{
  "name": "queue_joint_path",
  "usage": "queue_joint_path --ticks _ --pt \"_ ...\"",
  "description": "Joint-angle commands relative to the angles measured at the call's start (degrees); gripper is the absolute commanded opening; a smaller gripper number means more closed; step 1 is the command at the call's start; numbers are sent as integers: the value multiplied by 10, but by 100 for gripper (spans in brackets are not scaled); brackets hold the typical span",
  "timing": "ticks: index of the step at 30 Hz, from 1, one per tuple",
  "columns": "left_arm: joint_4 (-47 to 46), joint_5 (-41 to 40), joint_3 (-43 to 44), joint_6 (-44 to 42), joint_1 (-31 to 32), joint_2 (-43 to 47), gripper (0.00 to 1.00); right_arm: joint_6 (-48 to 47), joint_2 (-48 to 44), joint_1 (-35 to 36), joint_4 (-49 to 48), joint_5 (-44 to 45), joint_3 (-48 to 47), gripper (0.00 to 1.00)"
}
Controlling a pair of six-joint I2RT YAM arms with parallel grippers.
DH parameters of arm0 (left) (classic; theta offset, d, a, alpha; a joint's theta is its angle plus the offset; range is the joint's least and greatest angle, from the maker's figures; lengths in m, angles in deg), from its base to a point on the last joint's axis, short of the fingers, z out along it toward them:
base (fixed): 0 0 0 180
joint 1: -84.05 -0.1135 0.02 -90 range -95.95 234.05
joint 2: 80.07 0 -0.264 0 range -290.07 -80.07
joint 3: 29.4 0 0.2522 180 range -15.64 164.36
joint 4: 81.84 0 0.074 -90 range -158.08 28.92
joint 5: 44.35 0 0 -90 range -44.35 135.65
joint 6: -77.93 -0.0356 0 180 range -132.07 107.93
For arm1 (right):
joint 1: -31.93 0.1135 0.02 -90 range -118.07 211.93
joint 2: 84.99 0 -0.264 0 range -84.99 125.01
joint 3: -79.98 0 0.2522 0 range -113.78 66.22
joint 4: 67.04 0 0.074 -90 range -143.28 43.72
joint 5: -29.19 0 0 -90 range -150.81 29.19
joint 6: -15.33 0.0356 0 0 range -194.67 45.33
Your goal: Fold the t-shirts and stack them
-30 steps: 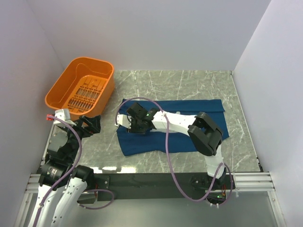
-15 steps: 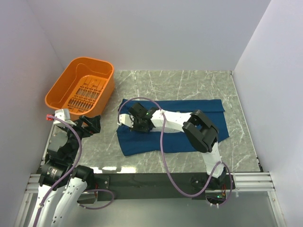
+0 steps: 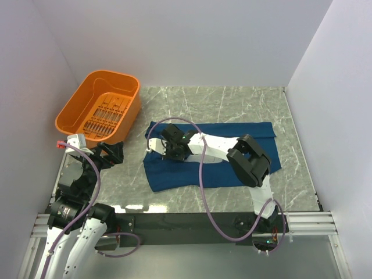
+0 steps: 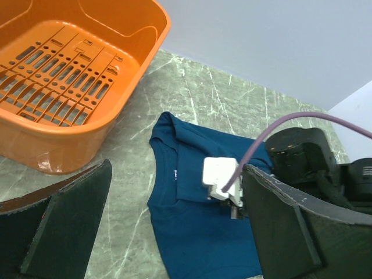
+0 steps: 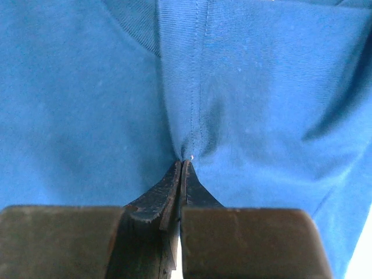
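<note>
The table (image 3: 232, 99) carries the t-shirt (image 3: 174, 174) (dark blue), lying flat at centre. The basket (image 3: 131, 107) sits at the far-left corner. The right gripper (image 5: 182, 168), fingers pressed together, pinches a seam near the shirt's left end. The left gripper (image 3: 111, 153) hovers spread, left of the shirt.

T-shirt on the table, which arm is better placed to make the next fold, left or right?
Right, probably. The right gripper is shut on a pinch of the navy t-shirt at its basket-side end, ready to lift. The left gripper is open, off the cloth, near the orange basket.
</note>
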Motion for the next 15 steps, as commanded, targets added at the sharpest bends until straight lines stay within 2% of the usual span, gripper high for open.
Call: queue_joint_path --ticks 1,7,15 --pt "-7 1 -3 -8 -4 5 99 -38 -69 -11 21 -32 10 0" --pt "-9 5 -4 -9 -4 5 100 -94 -124 -20 35 -68 53 0" --pt "-8 6 -4 -9 -5 4 100 -113 -126 -25 49 -85 66 0"
